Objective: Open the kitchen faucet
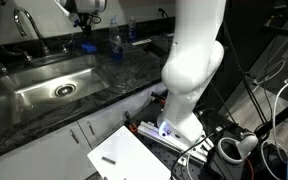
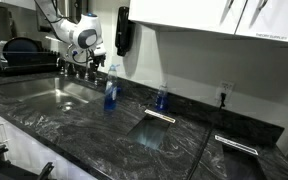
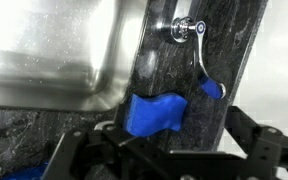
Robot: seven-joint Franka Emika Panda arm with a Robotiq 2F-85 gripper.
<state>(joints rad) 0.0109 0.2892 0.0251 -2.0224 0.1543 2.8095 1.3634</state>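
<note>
Kitchen faucet (image 1: 29,28) upright, lever (image 3: 197,52) pointing toward tool (image 3: 189,100)

Noted: the sink (image 1: 34,85) is brushed silver steel, and the kitchen faucet (image 1: 24,22) behind it is mirror chrome. The countertop (image 2: 84,135) around the sink is black stone with pale grey veining. My gripper (image 3: 187,100) is black, and the bottle (image 2: 110,92) beside the sink is clear with blue.

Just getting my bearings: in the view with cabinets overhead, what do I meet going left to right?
Dark dish rack, robot arm's white wrist, tall clear-and-blue bottle, smaller blue bottle, wall plug.
</note>
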